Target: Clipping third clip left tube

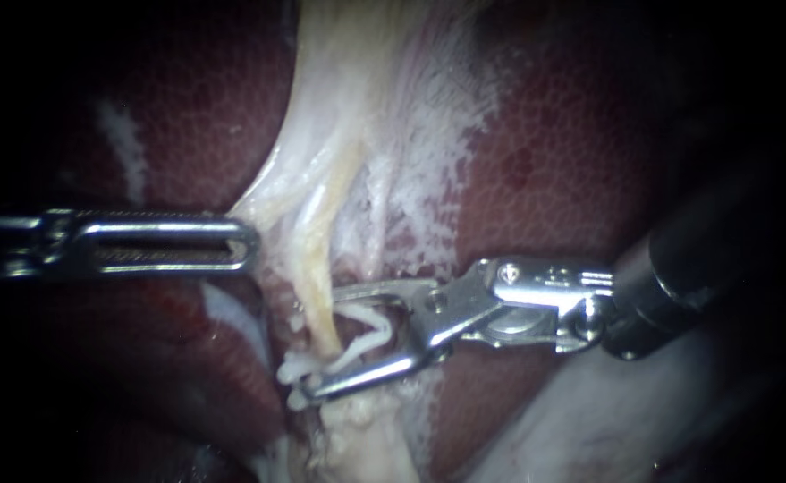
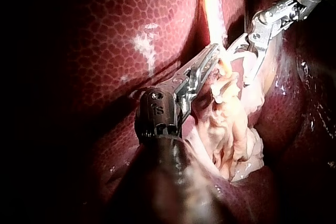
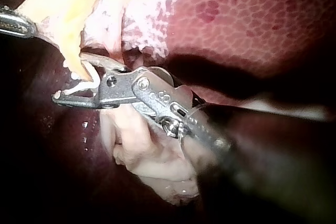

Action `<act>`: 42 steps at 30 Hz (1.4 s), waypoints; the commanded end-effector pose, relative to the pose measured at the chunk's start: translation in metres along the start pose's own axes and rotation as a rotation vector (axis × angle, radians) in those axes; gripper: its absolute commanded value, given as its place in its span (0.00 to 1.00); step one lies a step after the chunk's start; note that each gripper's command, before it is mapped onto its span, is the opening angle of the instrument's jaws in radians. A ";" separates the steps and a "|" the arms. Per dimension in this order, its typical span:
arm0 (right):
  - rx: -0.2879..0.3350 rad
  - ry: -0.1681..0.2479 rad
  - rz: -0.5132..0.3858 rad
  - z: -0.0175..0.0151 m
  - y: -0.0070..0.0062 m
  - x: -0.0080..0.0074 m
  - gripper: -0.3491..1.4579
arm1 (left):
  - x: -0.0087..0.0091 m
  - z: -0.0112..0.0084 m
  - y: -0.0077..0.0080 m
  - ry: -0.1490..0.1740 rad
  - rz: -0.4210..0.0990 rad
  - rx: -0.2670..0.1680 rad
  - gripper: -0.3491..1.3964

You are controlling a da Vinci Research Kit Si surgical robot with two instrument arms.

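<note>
Left instrument (image 1: 251, 243): comes in level from the left. Its long slotted jaws lie together on the edge of the pale tissue (image 1: 393, 107), which is drawn out toward their tip.
Right instrument (image 1: 321, 342): comes in from the right. Its jaws stand wide apart and carry a white clip (image 1: 366, 333) between them.
Clip: it is spread in a V, its arms along the insides of the two jaws and its bend toward the shaft.
Left tube (image 1: 319, 295): a yellowish strand running down out of the pale tissue. It passes between the right instrument's jaws and inside the clip's open arms.
White ends (image 1: 292, 368): small white pieces sit on the tube at the lower jaw's tip. I cannot tell whether they belong to this clip.
Liver (image 1: 589, 134): dark red and mottled, on both sides of the pale tissue.
Right wrist view: the instrument (image 3: 68, 77) holds the clip (image 3: 86, 85) open around the tube (image 3: 73, 51).
Left wrist view: the instrument's tip (image 2: 214, 51) meets the tissue just beside the right instrument (image 2: 241, 60).
</note>
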 end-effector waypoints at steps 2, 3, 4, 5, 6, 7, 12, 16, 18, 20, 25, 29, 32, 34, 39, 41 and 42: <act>0.007 -0.001 -0.004 0.0005 0.0003 0.0001 0.47 | 0.0000 0.0001 0.0000 0.000 0.000 0.001 0.00; 0.012 -0.001 -0.005 0.0008 0.0005 0.0003 0.47 | 0.0000 0.0001 -0.0001 0.000 0.000 0.001 0.00; 0.016 -0.002 -0.006 0.0011 0.0007 0.0004 0.47 | 0.0000 0.0001 -0.0001 0.000 0.000 0.000 0.00; 0.018 -0.002 -0.007 0.0013 0.0008 0.0005 0.47 | 0.0000 0.0002 -0.0001 0.000 0.000 0.000 0.00; 0.020 -0.001 -0.006 0.0016 0.0010 0.0007 0.47 | 0.0000 0.0002 -0.0001 0.000 0.000 0.000 0.00; 0.021 -0.001 -0.006 0.0017 0.0012 0.0009 0.47 | 0.0000 0.0001 -0.0001 0.000 0.000 0.000 0.00; 0.027 0.023 0.001 0.0019 0.0020 0.0028 0.48 | 0.0001 0.0001 -0.0001 0.000 0.000 0.000 0.00; 0.033 0.050 0.011 0.0009 0.0025 0.0047 0.48 | 0.0001 0.0001 -0.0001 0.000 0.000 0.000 0.00; 0.039 0.053 0.018 0.0003 0.0027 0.0058 0.48 | 0.0001 0.0001 -0.0001 0.000 0.000 0.000 0.00; 0.042 0.055 0.016 -0.0003 0.0028 0.0065 0.48 | 0.0001 0.0001 -0.0001 0.000 0.000 0.000 0.00; 0.017 0.061 0.002 -0.0017 0.0029 0.0077 0.48 | 0.0002 0.0001 -0.0002 -0.001 0.000 0.000 0.00; 0.016 0.062 0.003 -0.0018 0.0032 0.0078 0.47 | 0.0002 0.0002 -0.0002 -0.001 0.000 -0.001 0.00; 0.014 0.061 0.002 -0.0015 0.0034 0.0075 0.47 | 0.0002 0.0002 -0.0002 -0.001 0.000 -0.001 0.00; 0.013 0.060 -0.001 -0.0011 0.0036 0.0071 0.47 | 0.0002 0.0002 -0.0002 -0.001 0.000 -0.001 0.00; 0.007 0.054 -0.014 0.0008 0.0039 0.0053 0.47 | 0.0002 0.0003 -0.0002 -0.001 0.000 -0.001 0.00; 0.006 0.051 -0.019 0.0016 0.0041 0.0046 0.47 | 0.0002 0.0003 -0.0002 -0.001 0.000 -0.001 0.00; 0.002 0.051 -0.015 0.0019 0.0041 0.0044 0.47 | 0.0002 0.0003 -0.0002 -0.001 0.000 -0.001 0.00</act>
